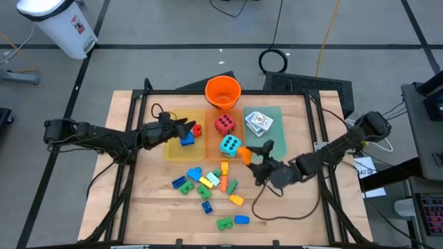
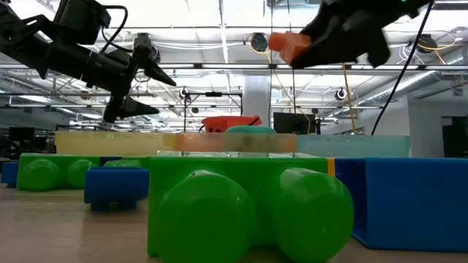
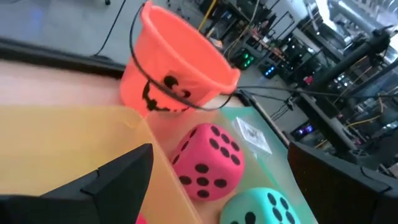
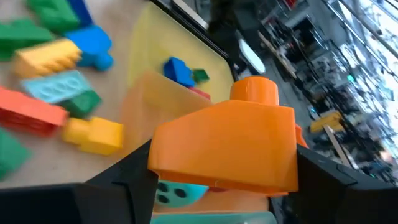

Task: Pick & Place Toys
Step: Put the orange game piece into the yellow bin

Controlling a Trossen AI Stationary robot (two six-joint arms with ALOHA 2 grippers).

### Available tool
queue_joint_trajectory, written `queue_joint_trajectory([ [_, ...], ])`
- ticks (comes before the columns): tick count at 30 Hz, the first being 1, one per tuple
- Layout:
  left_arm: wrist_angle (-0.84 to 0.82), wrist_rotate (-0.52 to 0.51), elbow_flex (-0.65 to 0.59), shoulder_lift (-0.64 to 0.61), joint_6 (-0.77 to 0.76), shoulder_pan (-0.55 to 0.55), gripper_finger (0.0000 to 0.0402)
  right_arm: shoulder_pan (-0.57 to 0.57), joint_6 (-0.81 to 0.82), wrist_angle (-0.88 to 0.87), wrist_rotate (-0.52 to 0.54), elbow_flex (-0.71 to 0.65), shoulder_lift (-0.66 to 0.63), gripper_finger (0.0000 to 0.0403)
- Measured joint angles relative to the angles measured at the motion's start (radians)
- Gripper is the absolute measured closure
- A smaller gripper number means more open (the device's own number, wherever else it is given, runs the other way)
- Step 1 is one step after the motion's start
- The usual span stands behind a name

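Note:
My right gripper [image 1: 253, 156] is shut on an orange brick [image 4: 224, 149], high above the table beside the teal die [image 1: 230, 145]. The red die [image 1: 223, 124] rests on the orange tray [image 1: 210, 138]. White card packs [image 1: 258, 122] lie on the green tray [image 1: 275, 114]. My left gripper [image 1: 185, 127] hovers open over the yellow tray [image 1: 173, 149], where a blue brick [image 1: 187, 140] and a red brick [image 1: 197, 128] lie. Several coloured bricks [image 1: 208, 181] lie scattered on the wood toward the near edge. My right gripper pinches the orange brick between its two fingers, one on each of two opposite sides [image 4: 163, 155]. The fingers reach in almost level from the table's right. The brick is lifted clear of the table [image 2: 289, 45], its single stud [image 4: 255, 90] pointing away from the wrist.
An orange bucket [image 1: 223, 92] stands at the far edge behind the trays. A green brick [image 2: 248, 208] and a blue one [image 2: 409, 201] lie at the near edge close to the low camera. A dark cable [image 1: 277, 207] loops on the wood below the right arm.

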Motion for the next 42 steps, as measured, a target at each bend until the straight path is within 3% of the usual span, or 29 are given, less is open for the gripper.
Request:
queue_joint_trajectory([
  [6,0.077,0.151,0.045,0.062,0.034,-0.047,0.0025,-0.115,-0.06,0.033,-0.126,0.0,0.0,0.015],
  [12,0.083,0.18,0.246,0.243,0.224,-0.126,0.0025,-0.202,-0.186,0.168,-0.207,0.0,0.026,0.015],
  [20,0.082,0.312,0.519,0.449,0.311,-0.143,0.0025,-0.24,-0.364,0.304,-0.205,-0.001,0.051,0.015],
  [30,0.051,0.369,0.643,0.56,0.299,-0.143,0.0031,-0.239,-0.425,0.385,-0.205,-0.001,0.052,0.0149],
  [34,0.05,0.359,0.644,0.568,0.295,-0.142,0.0081,-0.239,-0.423,0.393,-0.205,-0.001,0.052,0.0149],
  [41,0.046,0.356,0.645,0.568,0.252,-0.131,0.0259,-0.239,-0.335,0.377,-0.23,-0.001,0.052,0.0129],
  [42,0.042,0.368,0.645,0.568,0.254,-0.128,0.0271,-0.235,-0.293,0.38,-0.226,-0.001,0.052,0.0121],
])
